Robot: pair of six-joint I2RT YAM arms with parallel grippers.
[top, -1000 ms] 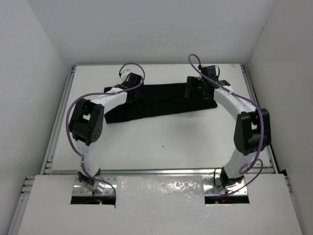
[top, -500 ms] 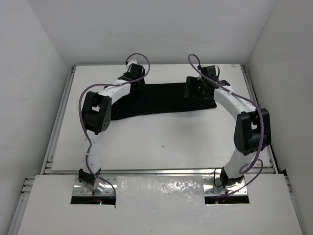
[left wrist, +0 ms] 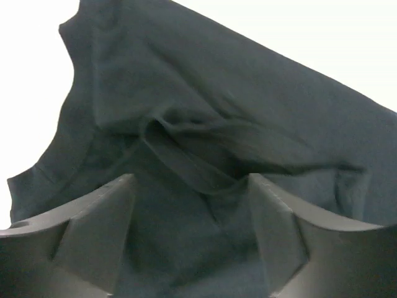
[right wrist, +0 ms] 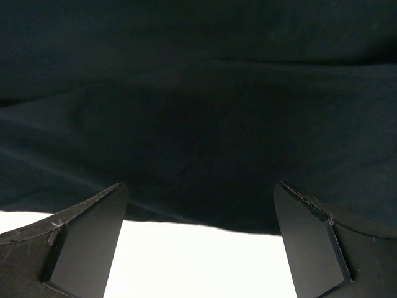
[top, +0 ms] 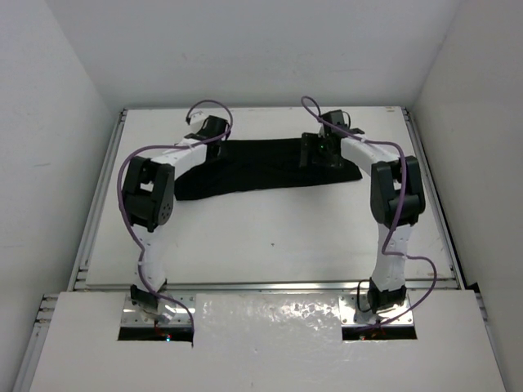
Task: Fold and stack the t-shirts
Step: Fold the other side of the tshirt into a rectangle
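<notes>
Item one: both of my arms rise from their bases at the near edge of the white table (top: 270, 233) and reach toward its far half. A purple cable (top: 124, 175) loops along each arm.

Item two: the t-shirt (top: 261, 167), plain black, lies on the far half of the table as a long band running left to right. It is flat on the surface and nothing lifts it.

Item three: my left end effector (top: 210, 133) is at the band's left end. In the left wrist view my left end effector (left wrist: 191, 186) has its fingers apart, with nothing clamped. The cloth beneath them is rucked into a raised ridge, and white table shows past the shirt's edge.

Item four: my right end effector (top: 320, 149) is over the right part of the band. In the right wrist view my right end effector (right wrist: 200, 186) has its fingers spread wide, gripping nothing. Below them a strip of table shows, then smooth black cloth beyond.
</notes>
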